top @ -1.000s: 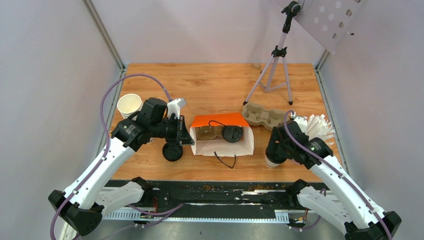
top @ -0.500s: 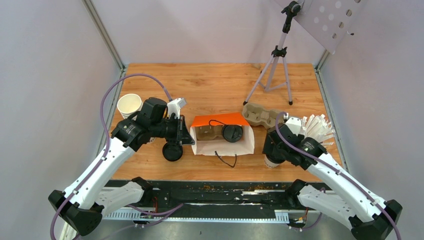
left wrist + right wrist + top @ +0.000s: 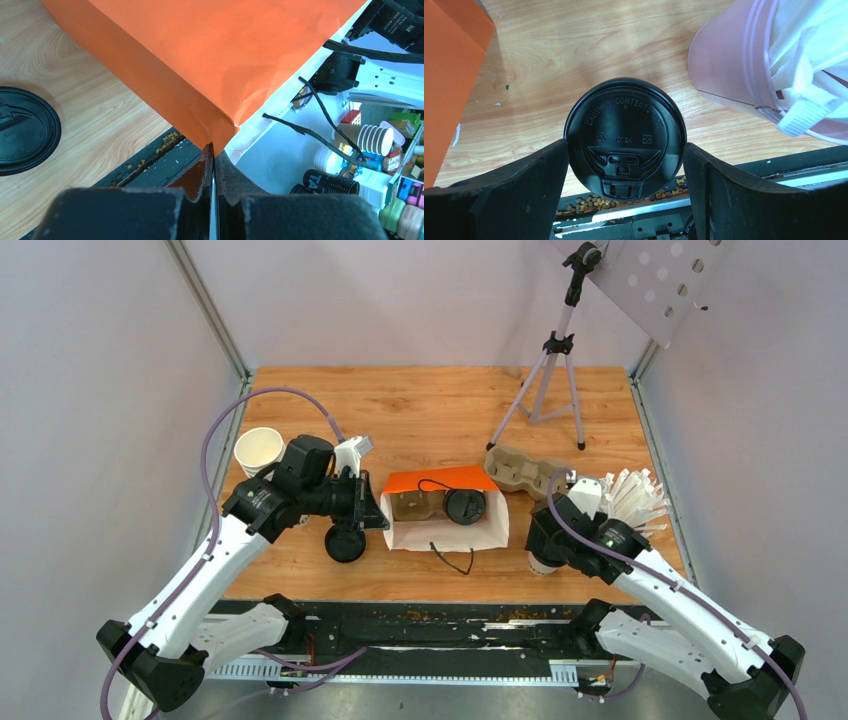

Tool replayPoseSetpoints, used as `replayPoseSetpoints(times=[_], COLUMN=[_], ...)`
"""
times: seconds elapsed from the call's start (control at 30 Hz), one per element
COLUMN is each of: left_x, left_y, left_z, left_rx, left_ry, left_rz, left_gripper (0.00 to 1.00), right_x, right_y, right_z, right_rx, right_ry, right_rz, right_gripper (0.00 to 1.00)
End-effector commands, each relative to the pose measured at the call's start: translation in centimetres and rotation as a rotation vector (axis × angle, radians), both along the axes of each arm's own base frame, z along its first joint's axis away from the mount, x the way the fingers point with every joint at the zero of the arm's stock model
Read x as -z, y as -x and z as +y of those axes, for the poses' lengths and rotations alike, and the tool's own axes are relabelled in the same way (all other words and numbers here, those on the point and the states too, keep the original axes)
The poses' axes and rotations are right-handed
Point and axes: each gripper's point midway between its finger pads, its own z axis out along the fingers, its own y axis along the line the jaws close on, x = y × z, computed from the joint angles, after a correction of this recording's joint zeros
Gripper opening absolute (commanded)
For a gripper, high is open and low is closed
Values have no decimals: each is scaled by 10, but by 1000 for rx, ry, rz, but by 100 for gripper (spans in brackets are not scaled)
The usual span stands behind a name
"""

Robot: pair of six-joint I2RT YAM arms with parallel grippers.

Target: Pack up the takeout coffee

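Risks first. Right tool (image 3: 625, 146): the jaws are set wide on either side of the lidded cup (image 3: 625, 132), level with the lid rim. Whether pressure is already applied cannot be told. If the squeeze lands on the lid edge rather than the paper wall, the lid is likely popped off or the cup tipped on lift. With too much force, the thin wall is crushed. A pale tub of white packets (image 3: 744, 65) sits just beside the cup, upper right of the wrist view, and can be clipped by the outer finger on the swing out.

Left tool (image 3: 214, 151) is closed on a corner of the orange paper bag (image 3: 200, 50), whose white inside is open to the overhead view. If that pinch slips, the mouth is expected to sag and entry is blocked. A black cord handle (image 3: 452, 558) trails over the lower wall onto the bench (image 3: 420, 410) and can be snagged. Inside the bag, the cardboard carrier (image 3: 408, 505) is already loaded with one capped cup (image 3: 465, 507). Empty pockets show to its left in frame, so the seated cup can be knocked on the way in.

Target cup: small, white paper, with a round black lid carrying embossed lettering and a sip tab, seated flat. It stands upright on the bench, right of the bag in the overhead frame, near it but not touching.
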Motion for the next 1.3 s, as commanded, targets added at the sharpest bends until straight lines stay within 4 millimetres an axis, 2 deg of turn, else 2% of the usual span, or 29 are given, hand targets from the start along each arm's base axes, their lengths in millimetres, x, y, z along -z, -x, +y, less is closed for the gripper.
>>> replayPoseSetpoints(times=[0.0, 0.23, 0.5, 0.77, 0.9, 1.07, 1.27], left_x=[-12, -12, -11, -12, -13, -15, -20], left_y=[-2, -2, -3, -3, -5, -6, -10], left_z=[-5, -5, -5, -6, -6, -8, -9], left_rx=[23, 23, 18, 18, 12, -2, -16], left_ry=[40, 40, 39, 41, 45, 59, 71], left_rz=[-42, -41, -42, -42, -44, -44, -53], left_gripper=[7, 7, 7, 8, 8, 8, 8], right_x=[-1, -3, -26, -76, -109, -158, -202], right_y=[-3, -4, -10, -16, -14, -6, 14], right_z=[0, 0, 6, 18, 19, 26, 37], right_rx=[16, 9, -28, -162, -233, -348, -473], right_ry=[-3, 8, -8, -22, -19, -64, -166], right_rz=[-25, -20, -53, -98, -134, -182, -209], right_gripper=[83, 80, 78, 78, 78, 77, 76])
